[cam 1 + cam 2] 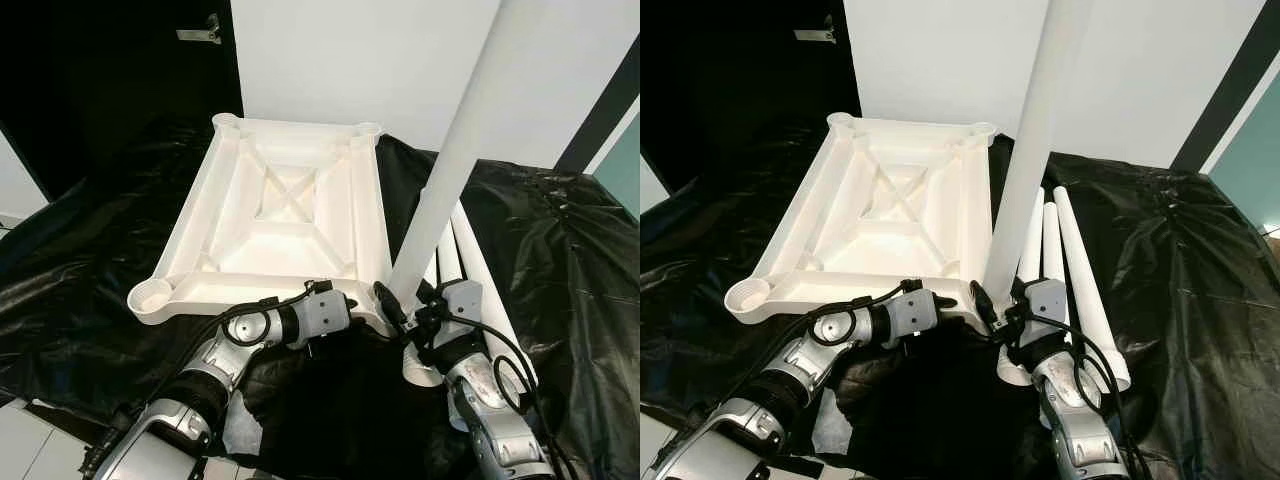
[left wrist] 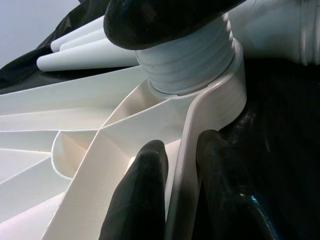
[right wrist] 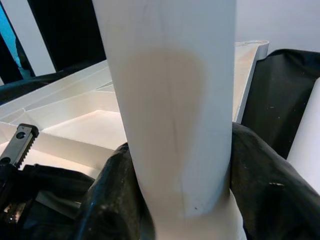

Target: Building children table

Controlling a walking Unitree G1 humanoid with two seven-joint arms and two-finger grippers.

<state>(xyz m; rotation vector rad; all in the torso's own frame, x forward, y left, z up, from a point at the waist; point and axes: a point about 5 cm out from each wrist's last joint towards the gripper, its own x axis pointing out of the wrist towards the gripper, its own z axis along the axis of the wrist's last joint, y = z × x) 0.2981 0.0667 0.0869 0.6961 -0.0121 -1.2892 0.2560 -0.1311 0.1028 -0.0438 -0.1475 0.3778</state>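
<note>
Tabletop: I see the white tabletop (image 1: 290,215) lying upside down on the black sheet (image 1: 560,250), ribs facing up, with round sockets at its corners.
Leg: one white leg (image 1: 450,170) stands upright at the near right corner socket, its threaded end sitting in the socket (image 2: 220,95) in my left wrist view.
Right gripper: my right gripper (image 1: 405,310) is pinching the leg low down, just above the socket; in the right wrist view the black fingers (image 3: 260,170) wrap both sides of the tube.
Left gripper: my left gripper (image 1: 350,312) is at the tabletop's near edge, just beside that same corner; its fingers (image 2: 142,195) are pressed onto the rim, one inside the wall and one outside.
Spare legs: three more white legs (image 1: 1065,260) lie side by side on the sheet, just right of the tabletop, behind the right arm.
Background: a white wall (image 1: 400,60) behind, a dark door (image 1: 110,90) at the left.
</note>
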